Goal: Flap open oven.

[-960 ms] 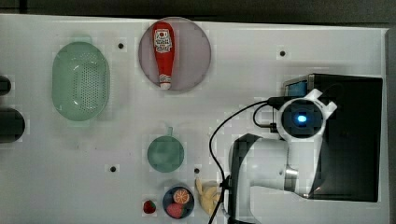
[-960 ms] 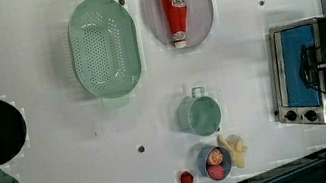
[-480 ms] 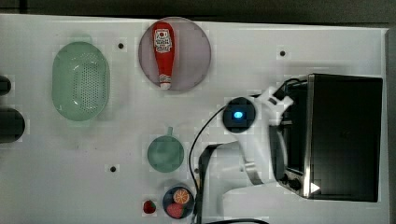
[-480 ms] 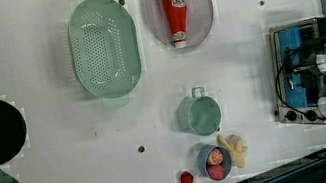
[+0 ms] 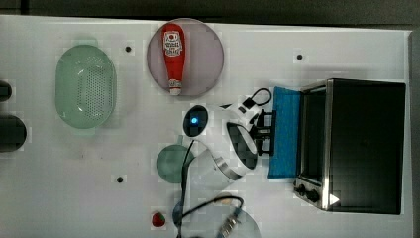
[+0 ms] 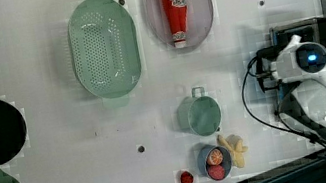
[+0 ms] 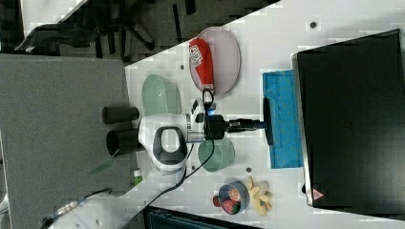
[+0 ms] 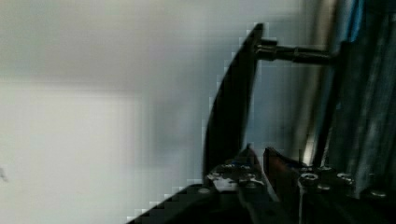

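With the gripper (image 7: 264, 125) jaws pinching the bar handle (image 7: 268, 121), the toaster oven (image 7: 351, 119) door (image 7: 282, 125) lies low; pulling further could drag the oven across the table (image 5: 307, 34).

- The boxy oven (image 5: 364, 144) has a matt black top, a brushed silver metal front frame and two dark, plastic-looking knobs (image 5: 306, 192).
- Its blue-tinted door (image 5: 285, 131) looks smooth and flat; the black bar handle (image 7: 268, 120) is glossy.
- The arm's white shell (image 5: 225, 148) is glossy plastic.
- The white table (image 5: 99, 188) is smooth and matt.
- The pale green perforated colander (image 5: 85, 92) looks like matt plastic.
- The red ketchup bottle (image 5: 173, 55) is shiny plastic with a paper-like label.
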Motion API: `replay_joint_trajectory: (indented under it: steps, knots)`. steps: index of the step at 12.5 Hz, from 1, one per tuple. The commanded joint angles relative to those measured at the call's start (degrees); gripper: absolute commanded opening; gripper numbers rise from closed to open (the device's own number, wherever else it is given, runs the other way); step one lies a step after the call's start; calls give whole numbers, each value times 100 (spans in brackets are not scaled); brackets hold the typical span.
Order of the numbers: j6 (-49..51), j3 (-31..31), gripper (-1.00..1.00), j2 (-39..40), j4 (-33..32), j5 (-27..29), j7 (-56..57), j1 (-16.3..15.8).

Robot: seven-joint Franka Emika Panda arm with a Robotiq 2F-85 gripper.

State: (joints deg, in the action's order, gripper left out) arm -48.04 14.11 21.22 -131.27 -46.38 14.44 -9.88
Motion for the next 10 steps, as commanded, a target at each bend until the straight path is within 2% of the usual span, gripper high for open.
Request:
replay_joint_trajectory:
  steps: [1, 3, 6, 7, 10]
  knots:
    - [9, -101, -65, 555, 223, -144, -782, -89]
    - [-242, -112, -65, 882, 436, -133, -784, -115]
    - [-304, -114, -65, 761, 585, -15, -783, -113]
    - [-310, -115, -65, 569, 596, 287, -784, -112]
    - [-267, -84, -65, -306, 616, 1925, -778, -86]
